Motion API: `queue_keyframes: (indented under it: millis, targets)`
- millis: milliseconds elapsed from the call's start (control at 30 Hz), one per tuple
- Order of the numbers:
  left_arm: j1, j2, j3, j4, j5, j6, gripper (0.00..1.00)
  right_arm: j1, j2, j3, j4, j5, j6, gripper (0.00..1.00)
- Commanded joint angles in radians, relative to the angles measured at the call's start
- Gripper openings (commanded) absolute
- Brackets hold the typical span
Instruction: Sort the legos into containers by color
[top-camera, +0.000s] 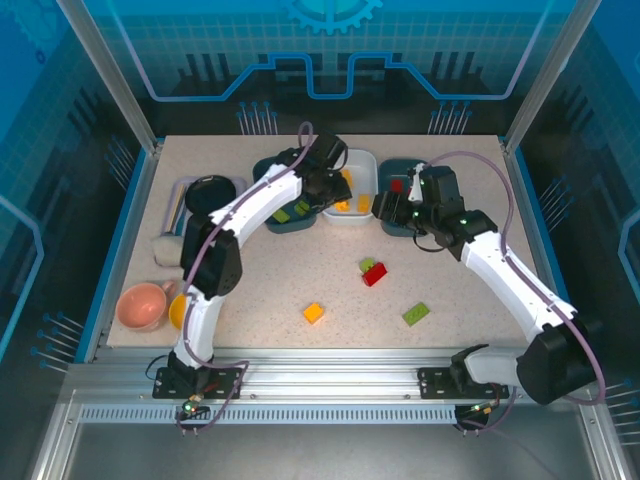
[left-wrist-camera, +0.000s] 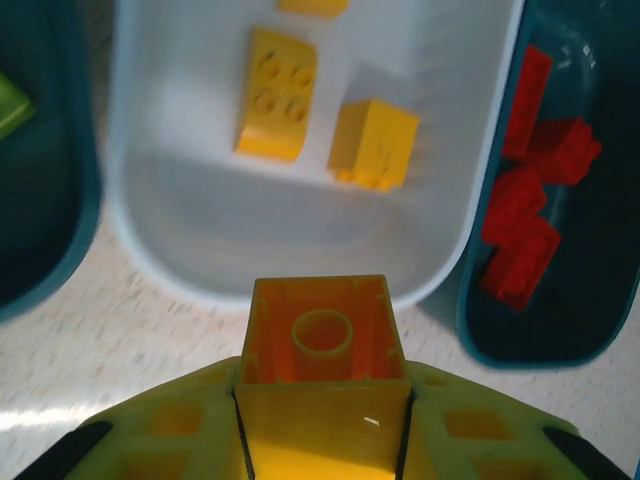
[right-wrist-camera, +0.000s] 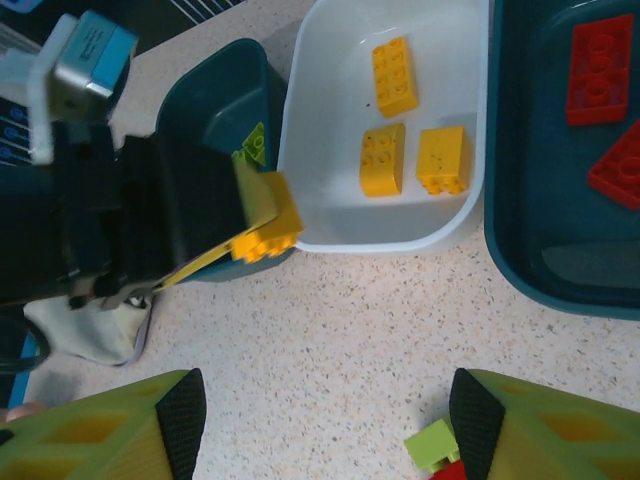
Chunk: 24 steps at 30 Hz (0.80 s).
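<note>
While the left claw (left-wrist-camera: 322, 400) is closed on a yellow brick (left-wrist-camera: 322, 335), hollow underside toward the wrist camera, the load hangs at the near rim of the white tray (left-wrist-camera: 160, 230).

1. Advance over the rim until the brick is above bare tray floor.
2. Stop short of the yellow bricks (left-wrist-camera: 275, 95) lying in the near and middle parts.
3. Lower, then open. A release from height may bounce the brick out.
4. Hold the centre line, because the green tray (left-wrist-camera: 40, 200) touches on the left and the red tray (left-wrist-camera: 560, 330) lies just beside on the right.

The right claw (right-wrist-camera: 320, 420) is partly open and empty above the worktop (right-wrist-camera: 330, 320), near a loose green brick (right-wrist-camera: 432, 445).
</note>
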Motion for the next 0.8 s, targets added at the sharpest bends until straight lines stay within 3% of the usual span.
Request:
queue_keyframes:
  millis: [0, 167, 533, 767]
  targets:
    - [0.019, 0.108, 0.175, -0.043, -0.039, 0.04, 0.28, -0.021, 0.015, 0.059, 0.026, -0.04, 0.023, 0.68]
    - [0.038, 0.265, 0.382, -0.056, -0.107, 0.061, 0.28, -0.044, 0.017, 0.051, 0.019, -0.054, 0.024, 0.68]
    - [0.06, 0.41, 0.477, 0.045, -0.215, 0.084, 0.3, -0.072, 0.02, 0.009, 0.018, -0.08, 0.031, 0.69]
    - [0.058, 0.453, 0.53, -0.008, -0.229, 0.071, 0.48, -0.076, 0.031, 0.018, -0.01, -0.077, 0.012, 0.7]
